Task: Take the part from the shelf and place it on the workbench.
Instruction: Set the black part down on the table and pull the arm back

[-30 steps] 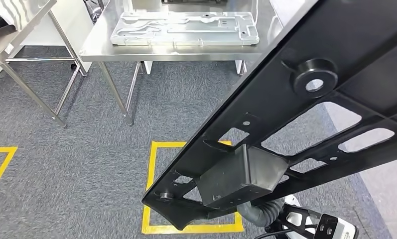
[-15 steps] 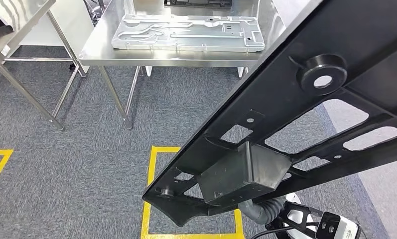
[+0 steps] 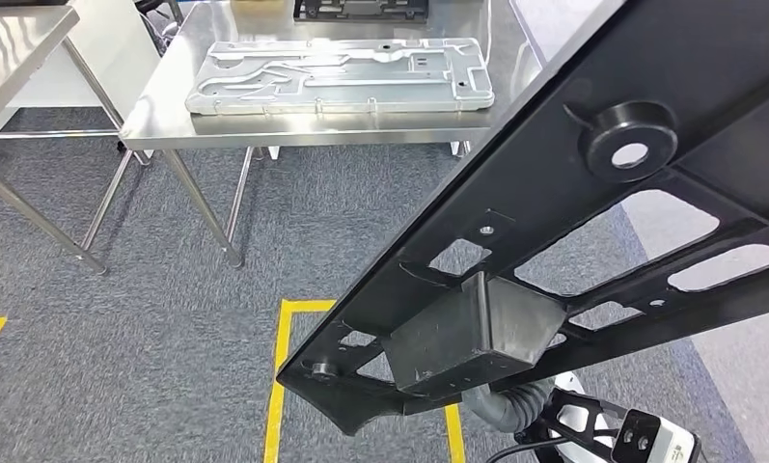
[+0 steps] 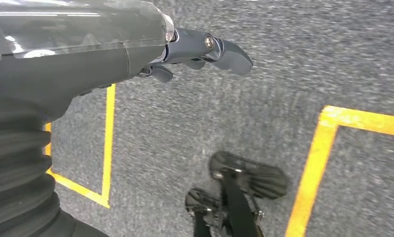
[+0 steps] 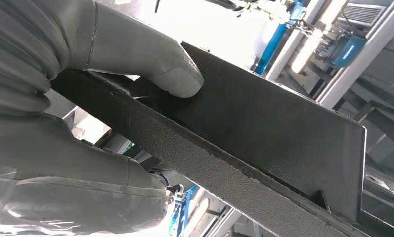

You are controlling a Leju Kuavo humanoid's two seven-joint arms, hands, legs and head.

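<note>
Workbench (image 3: 168, 106) nearer now; black part (image 5: 264, 133) clamped in right hand (image 5: 86, 98), left hand (image 4: 185, 49) empty, loosely spread.

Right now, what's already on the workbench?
A silver plate lies flat on the workbench, and a dark part sits behind it at the far edge. The black part in the right hand covers the bench's right end.

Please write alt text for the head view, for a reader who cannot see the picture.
A large black part with cut-out openings crosses the right side of the view at a slant, carried close to the camera. Behind it stands a steel workbench with a flat silver plate lying on top. The floor is grey carpet marked with yellow tape lines.
</note>
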